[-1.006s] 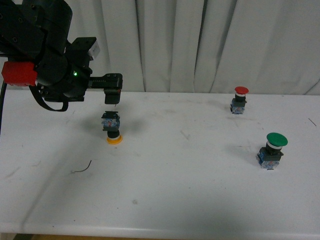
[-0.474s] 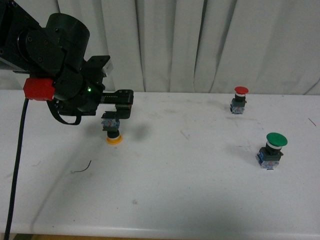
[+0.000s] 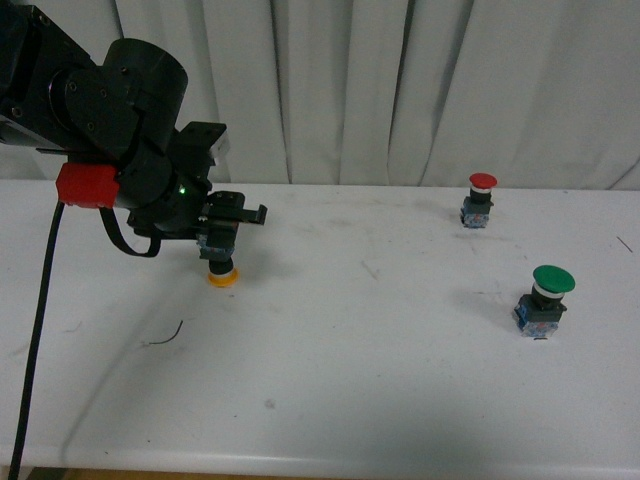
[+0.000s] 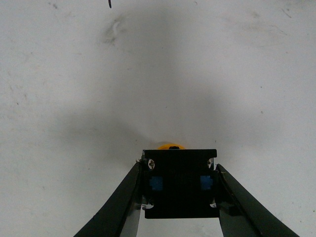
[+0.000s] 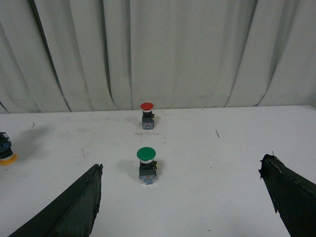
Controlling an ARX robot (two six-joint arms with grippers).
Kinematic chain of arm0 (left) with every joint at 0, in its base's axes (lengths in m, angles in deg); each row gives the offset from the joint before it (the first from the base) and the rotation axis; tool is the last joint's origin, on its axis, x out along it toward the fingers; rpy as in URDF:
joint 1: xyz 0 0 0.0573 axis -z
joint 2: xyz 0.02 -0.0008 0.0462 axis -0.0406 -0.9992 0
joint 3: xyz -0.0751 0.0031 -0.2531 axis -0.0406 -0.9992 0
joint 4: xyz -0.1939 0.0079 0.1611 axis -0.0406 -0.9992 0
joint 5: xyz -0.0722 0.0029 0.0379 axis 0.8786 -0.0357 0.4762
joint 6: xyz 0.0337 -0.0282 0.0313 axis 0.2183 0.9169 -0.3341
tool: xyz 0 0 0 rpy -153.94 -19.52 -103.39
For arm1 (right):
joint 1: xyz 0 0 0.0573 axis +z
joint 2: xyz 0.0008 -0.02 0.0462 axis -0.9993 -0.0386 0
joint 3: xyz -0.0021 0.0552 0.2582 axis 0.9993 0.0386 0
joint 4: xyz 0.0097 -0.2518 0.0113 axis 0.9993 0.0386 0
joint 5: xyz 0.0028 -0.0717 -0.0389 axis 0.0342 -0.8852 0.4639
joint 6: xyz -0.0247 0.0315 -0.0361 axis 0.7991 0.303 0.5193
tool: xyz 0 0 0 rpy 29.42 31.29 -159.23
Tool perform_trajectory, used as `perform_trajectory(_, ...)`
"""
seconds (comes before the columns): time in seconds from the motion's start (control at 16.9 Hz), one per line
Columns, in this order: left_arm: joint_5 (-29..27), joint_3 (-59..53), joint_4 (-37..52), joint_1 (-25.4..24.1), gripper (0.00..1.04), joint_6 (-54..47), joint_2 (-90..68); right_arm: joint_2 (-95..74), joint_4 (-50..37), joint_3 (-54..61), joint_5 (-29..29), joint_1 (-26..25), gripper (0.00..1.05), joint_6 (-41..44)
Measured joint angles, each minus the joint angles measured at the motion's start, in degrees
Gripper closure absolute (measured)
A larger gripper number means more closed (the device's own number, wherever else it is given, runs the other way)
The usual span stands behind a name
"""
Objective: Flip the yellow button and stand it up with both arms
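Observation:
The yellow button (image 3: 221, 262) stands upside down at the table's left, its yellow cap on the white surface and its black and blue body on top. My left gripper (image 3: 222, 232) is shut on that body from above. In the left wrist view the button's black body (image 4: 180, 183) sits squeezed between both fingers (image 4: 123, 197), with a sliver of yellow cap showing beyond it. In the right wrist view the same yellow button (image 5: 5, 149) shows at the left edge. My right gripper (image 5: 180, 197) hangs open over bare table, holding nothing; it is out of the front view.
A red-capped switch (image 3: 480, 200) stands upright at the back right, also seen as the red-capped switch (image 5: 146, 115). A larger green-capped switch (image 3: 545, 300) stands nearer on the right, the same green-capped switch (image 5: 146, 165). A thin dark wire scrap (image 3: 165, 336) lies front left. White curtains close off the back.
My left arm has come down and to the right, and its gripper has closed on the upside-down yellow button's body. The button has stayed in place.

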Motion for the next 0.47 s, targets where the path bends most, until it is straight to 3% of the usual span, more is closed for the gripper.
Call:
perform_trajectory(0.24, -0.61, 0.33, 0.68, 0.57, 0.69, 0.02, 0.42, 0.00, 0.00, 0.00, -0.02, 0.00, 0.06, -0.02)
perform_trajectory(0.47, 4.02, -13.25, 9.94, 1.88, 0.69, 2.29, 18.21, 0.00, 0.00, 0.00, -0.02, 0.00, 0.06, 0.00)
